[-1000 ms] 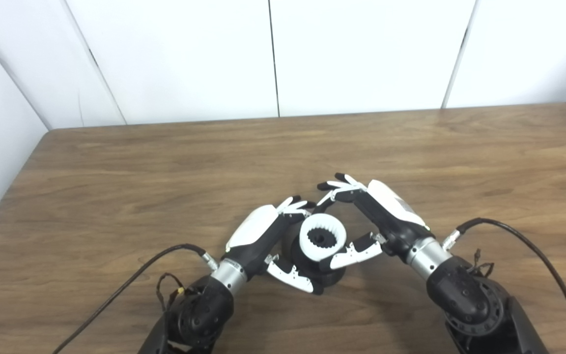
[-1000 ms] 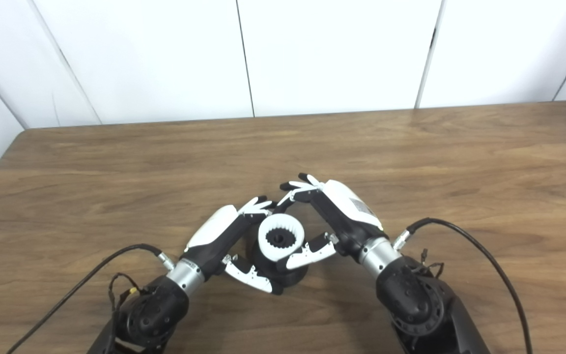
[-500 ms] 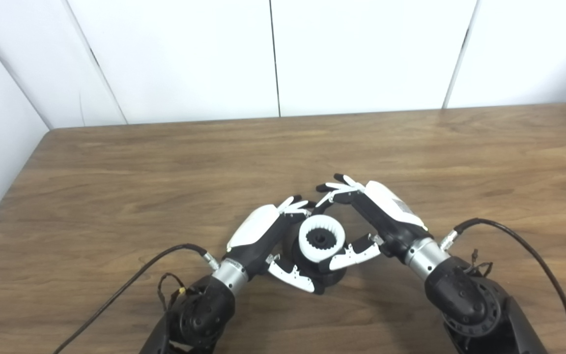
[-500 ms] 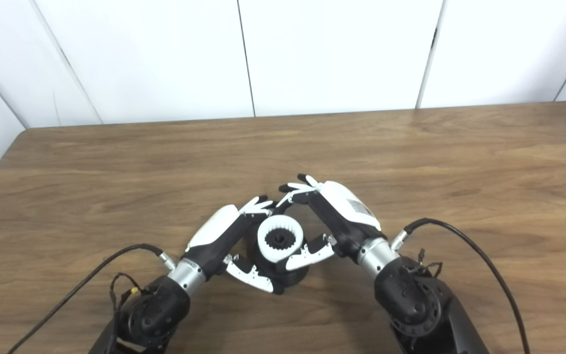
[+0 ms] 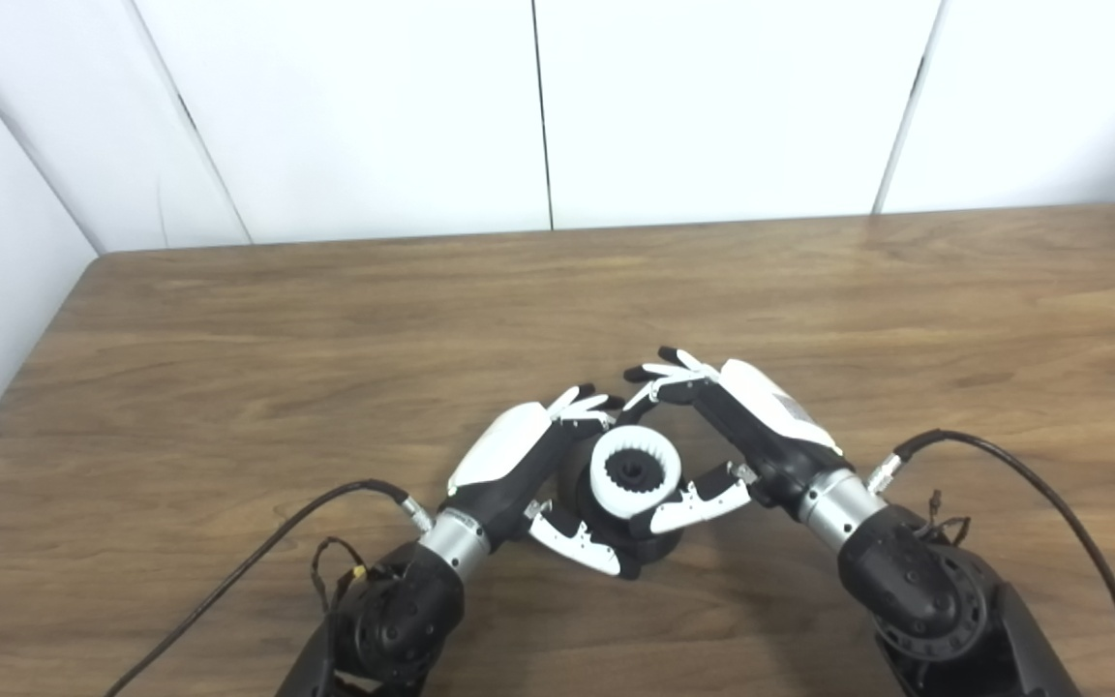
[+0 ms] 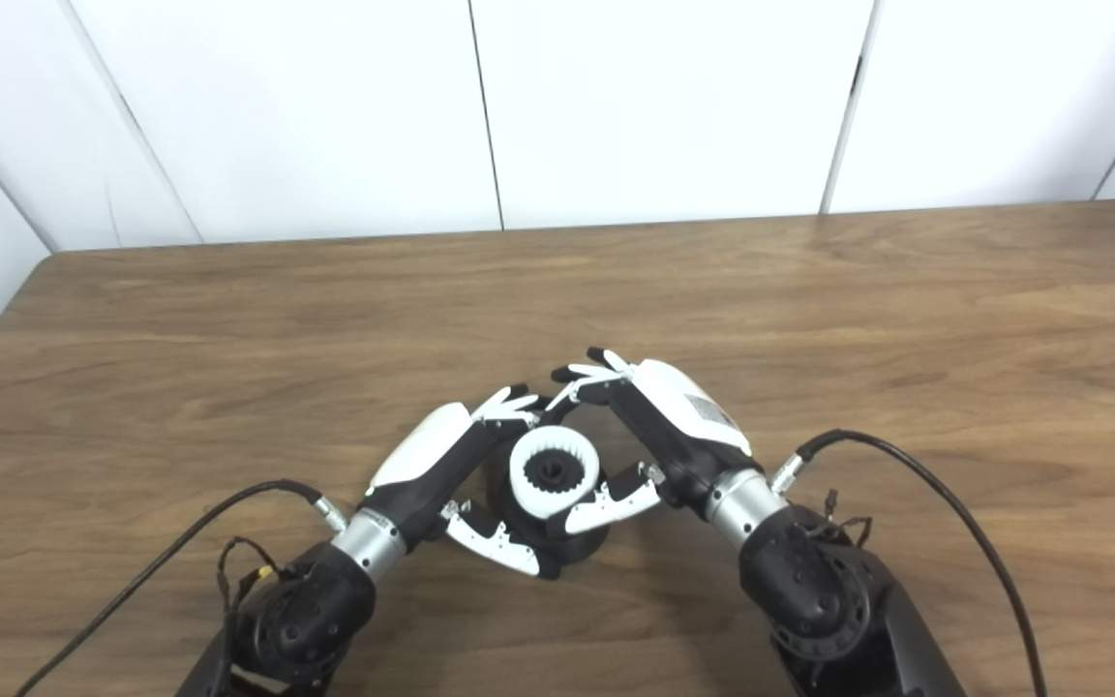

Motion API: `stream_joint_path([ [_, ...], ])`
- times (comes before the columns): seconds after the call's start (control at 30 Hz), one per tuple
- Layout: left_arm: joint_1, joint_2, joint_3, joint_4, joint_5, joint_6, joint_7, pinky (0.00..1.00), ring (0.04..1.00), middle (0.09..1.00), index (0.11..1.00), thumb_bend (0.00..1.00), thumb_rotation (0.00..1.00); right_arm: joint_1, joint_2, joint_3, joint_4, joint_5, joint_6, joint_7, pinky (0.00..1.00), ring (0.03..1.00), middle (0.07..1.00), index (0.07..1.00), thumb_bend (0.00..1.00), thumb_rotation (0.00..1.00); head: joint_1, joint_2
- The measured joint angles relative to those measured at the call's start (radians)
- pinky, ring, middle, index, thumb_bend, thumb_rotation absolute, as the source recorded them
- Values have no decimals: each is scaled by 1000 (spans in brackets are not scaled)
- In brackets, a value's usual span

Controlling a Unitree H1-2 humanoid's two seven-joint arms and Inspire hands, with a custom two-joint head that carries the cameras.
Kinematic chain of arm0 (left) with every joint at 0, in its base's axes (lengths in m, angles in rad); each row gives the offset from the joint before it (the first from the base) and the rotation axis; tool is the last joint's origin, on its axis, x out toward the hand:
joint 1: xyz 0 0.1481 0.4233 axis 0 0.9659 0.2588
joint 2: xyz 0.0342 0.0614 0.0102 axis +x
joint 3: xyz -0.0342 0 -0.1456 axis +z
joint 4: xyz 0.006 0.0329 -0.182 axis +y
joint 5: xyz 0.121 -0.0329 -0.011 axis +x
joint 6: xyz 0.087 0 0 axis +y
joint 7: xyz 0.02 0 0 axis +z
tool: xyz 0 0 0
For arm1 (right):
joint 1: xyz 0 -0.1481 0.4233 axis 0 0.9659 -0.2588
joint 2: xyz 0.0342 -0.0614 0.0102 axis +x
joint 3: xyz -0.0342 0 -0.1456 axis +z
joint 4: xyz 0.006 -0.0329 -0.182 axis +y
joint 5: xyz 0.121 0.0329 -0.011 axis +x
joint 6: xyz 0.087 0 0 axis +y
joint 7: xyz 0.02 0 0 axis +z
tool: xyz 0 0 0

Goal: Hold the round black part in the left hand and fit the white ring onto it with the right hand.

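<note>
1. On the round black part (image 5: 649,544) sits the white ring (image 5: 635,471), near the surface's (image 5: 228,387) front edge.
2. The left hand (image 5: 528,469) is wrapped around the black part.
3. The right hand (image 5: 727,436) pinches the ring.

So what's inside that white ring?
Teeth line the white ring, with a dark hub at its centre. It sits on the black part; the joint underneath is hidden.
</note>
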Motion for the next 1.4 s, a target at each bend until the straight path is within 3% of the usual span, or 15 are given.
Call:
stream_joint_path([
  [0.97,0,-5,0,-10,-3,21,-9,931,1000,930,605,888,181,1,-6,-8,52,22,-32,-4,1000,990,884,493,523,155,9,11],
  [1.0,0,-5,0,-10,-3,21,-9,934,1000,930,609,890,181,1,-6,-8,52,22,-32,-4,1000,987,883,552,747,216,9,11],
  [1.03,0,-5,0,-10,-4,22,-9,936,1000,930,614,895,181,1,-6,-8,52,22,-32,-4,1000,985,881,586,866,251,9,11],
  [1.1,1,-4,1,-10,-8,22,-10,931,1000,927,639,929,182,1,-11,-8,56,21,-31,-3,1000,976,878,629,973,272,23,12],
  [1.4,3,1,11,-23,-8,34,-14,926,1000,924,715,1000,203,1,-34,-34,69,41,-28,2,1000,962,889,670,1000,301,40,26],
])
